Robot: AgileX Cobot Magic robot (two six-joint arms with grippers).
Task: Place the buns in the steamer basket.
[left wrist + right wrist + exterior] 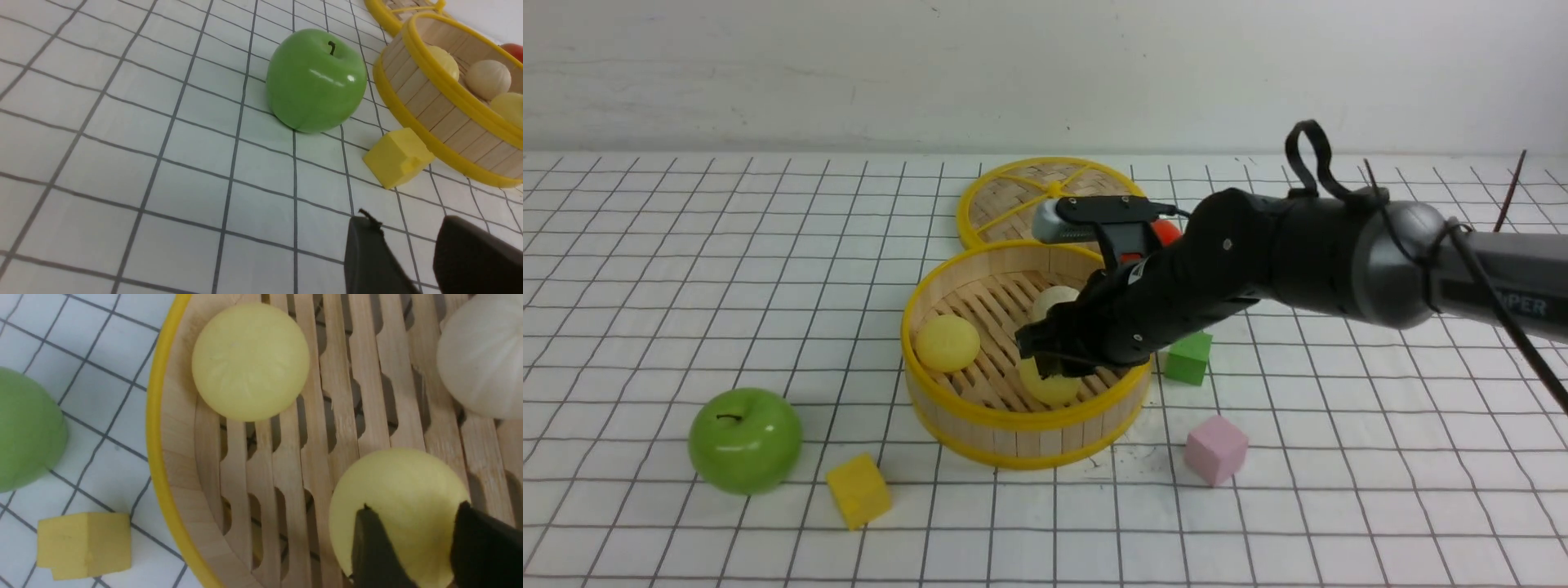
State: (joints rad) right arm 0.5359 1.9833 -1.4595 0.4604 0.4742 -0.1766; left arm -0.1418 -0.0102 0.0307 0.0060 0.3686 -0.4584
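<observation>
All three buns are inside the basket [1013, 441] now. One yellow bun [947, 343] sits on the left side of it, the white bun [1055, 299] sits near the back, and the second yellow bun [1052, 388] sits near the front wall. The right pincer [1049, 359] hangs just over that second yellow bun. Its two black fingers are apart, and the bun rests on the wooden slats under them. I think the bun is not being squeezed, but I cannot tell if the fingers touch it. The left pincer [404, 228] is off to the side, low over the table [122, 163] near the yellow block [396, 157]. Its fingers are apart too, with nothing between them. I see no bun out on the table, only the green apple [745, 439], the blocks, and the lid [1013, 204] and a red round thing behind the basket. So the job looks almost done. I think what is left is for the right arm to lift up and away without bumping a bun.
</observation>
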